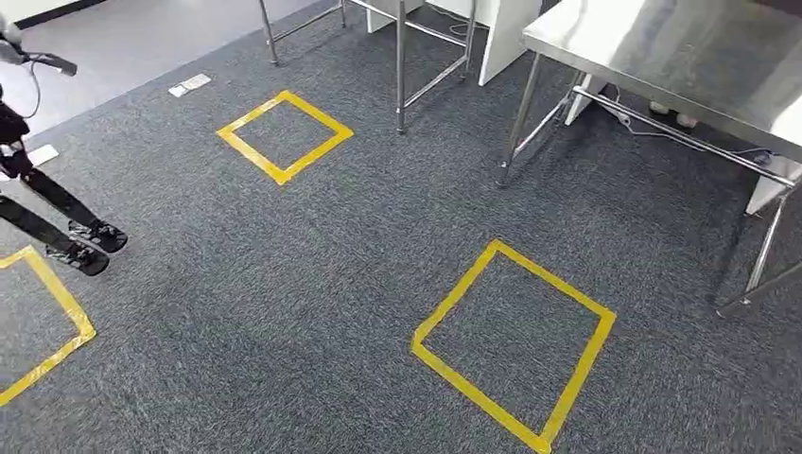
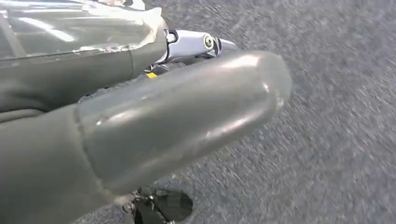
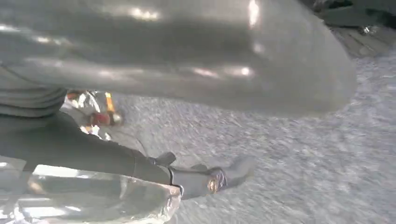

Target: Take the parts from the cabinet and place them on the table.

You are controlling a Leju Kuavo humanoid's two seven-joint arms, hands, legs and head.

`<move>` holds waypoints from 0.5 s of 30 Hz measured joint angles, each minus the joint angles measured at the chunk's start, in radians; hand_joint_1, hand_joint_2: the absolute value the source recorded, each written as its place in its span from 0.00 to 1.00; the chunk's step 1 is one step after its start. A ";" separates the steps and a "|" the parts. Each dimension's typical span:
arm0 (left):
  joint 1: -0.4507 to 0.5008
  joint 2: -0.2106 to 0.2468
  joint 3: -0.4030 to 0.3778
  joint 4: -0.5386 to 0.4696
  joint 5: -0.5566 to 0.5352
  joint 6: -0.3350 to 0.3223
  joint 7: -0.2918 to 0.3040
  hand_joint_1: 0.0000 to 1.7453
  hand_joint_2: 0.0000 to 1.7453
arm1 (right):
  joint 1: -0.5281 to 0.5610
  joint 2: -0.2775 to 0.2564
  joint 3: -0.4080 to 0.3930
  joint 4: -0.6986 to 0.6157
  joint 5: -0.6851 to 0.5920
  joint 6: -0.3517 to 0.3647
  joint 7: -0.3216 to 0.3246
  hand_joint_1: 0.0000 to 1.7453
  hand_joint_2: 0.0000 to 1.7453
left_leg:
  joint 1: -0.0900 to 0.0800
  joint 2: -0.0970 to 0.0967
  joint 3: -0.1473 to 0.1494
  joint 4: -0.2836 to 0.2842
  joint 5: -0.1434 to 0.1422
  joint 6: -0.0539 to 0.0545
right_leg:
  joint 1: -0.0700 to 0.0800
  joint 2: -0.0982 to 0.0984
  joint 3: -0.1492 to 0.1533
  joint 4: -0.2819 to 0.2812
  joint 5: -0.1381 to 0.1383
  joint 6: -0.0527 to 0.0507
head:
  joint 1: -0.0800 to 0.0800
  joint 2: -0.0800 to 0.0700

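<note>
Something clear-wrapped (image 2: pixel 79 28) ran lengthwise along my left hand (image 2: pixel 140 121), against its fingers, and another (image 3: pixel 88 196) lay likewise by my right hand (image 3: pixel 187 56). I could not tell either grip, nor whether these were parts. Below was grey carpet (image 1: pixel 331 246) with yellow tape squares (image 1: pixel 514 342); the steel table (image 1: pixel 662 57) stood ahead-right.

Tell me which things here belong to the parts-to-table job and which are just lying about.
Job: steel table, left hand, right hand.
Lying about: yellow tape squares, a person's shoes, floor plate.
</note>
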 joint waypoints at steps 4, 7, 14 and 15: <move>-0.001 0.000 0.000 0.000 0.000 0.000 0.000 0.00 0.00 | 0.006 -0.007 0.000 0.000 0.009 0.008 0.004 0.00 0.00 | -0.005 -0.057 -0.002 0.001 0.001 0.001 | -0.003 0.019 -0.081 0.161 -0.041 0.014 | 0.001 0.000; 0.000 -0.004 0.000 0.000 0.000 -0.002 0.001 0.00 0.00 | 0.002 -0.013 0.001 0.000 0.011 0.008 0.003 0.00 0.00 | -0.004 -0.099 0.000 0.003 0.003 -0.004 | -0.012 0.058 0.034 -0.094 0.074 0.035 | 0.001 0.000; 0.007 -0.003 0.000 0.000 -0.002 -0.003 0.001 0.00 0.00 | -0.007 -0.016 0.002 0.000 0.010 0.007 0.003 0.00 0.00 | -0.006 -0.061 -0.033 0.053 -0.030 -0.040 | -0.012 0.032 0.050 -0.134 0.096 -0.029 | -0.004 0.000; 0.005 -0.003 0.000 0.000 -0.002 -0.003 0.001 0.00 0.00 | -0.006 -0.016 0.002 0.000 0.010 0.007 0.003 0.00 0.00 | -0.003 -0.035 -0.063 0.117 -0.072 -0.044 | -0.010 0.021 0.051 -0.134 0.094 -0.038 | -0.011 0.000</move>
